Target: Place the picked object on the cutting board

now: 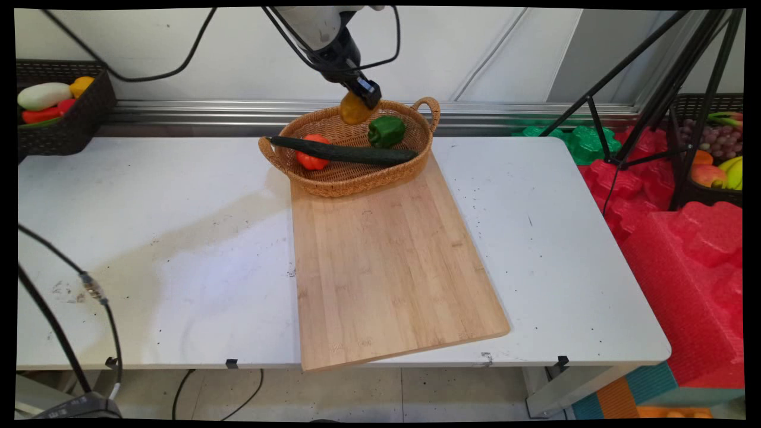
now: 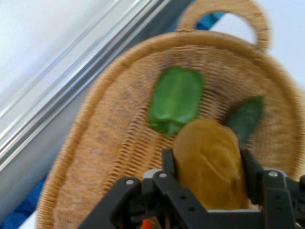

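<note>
The cutting board (image 1: 386,267) lay nearest the camera, bare, its far end tucked under the wicker basket (image 1: 309,181) on the white table (image 1: 148,238). Up over the basket's back rim, my gripper (image 1: 359,102) was clamped on a yellow pepper (image 2: 209,164), one finger pressed to each side of it, so it hung in the air above the weave. Beneath it sat a green pepper (image 2: 175,100), with a cucumber (image 1: 345,153) lying across the basket and a tomato (image 1: 312,159) under it near the left end. The pepper looked smooth and rounded, and I held it near its upper part; I judged it could slip out and bounce off the rim toward the wall, or land on the green pepper and roll.
</note>
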You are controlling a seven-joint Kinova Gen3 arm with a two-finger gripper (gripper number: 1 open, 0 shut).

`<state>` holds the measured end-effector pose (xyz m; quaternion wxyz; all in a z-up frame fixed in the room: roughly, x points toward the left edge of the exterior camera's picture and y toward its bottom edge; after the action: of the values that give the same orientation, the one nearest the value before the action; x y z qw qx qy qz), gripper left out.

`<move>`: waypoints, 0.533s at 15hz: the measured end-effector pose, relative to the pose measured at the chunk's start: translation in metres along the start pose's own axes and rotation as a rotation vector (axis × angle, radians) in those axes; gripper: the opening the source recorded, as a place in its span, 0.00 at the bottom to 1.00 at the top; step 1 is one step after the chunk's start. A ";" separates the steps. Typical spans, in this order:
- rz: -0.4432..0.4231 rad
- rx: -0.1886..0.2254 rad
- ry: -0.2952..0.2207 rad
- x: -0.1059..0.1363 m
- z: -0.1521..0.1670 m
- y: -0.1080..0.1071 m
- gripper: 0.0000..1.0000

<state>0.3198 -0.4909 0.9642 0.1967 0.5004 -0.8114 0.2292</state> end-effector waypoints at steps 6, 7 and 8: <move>0.080 -0.072 0.021 -0.019 -0.050 0.071 0.00; 0.094 -0.082 0.020 -0.022 -0.054 0.081 0.00; 0.103 -0.087 0.020 -0.023 -0.056 0.087 0.00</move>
<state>0.2566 -0.4082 0.9817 0.2143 0.4468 -0.8432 0.2084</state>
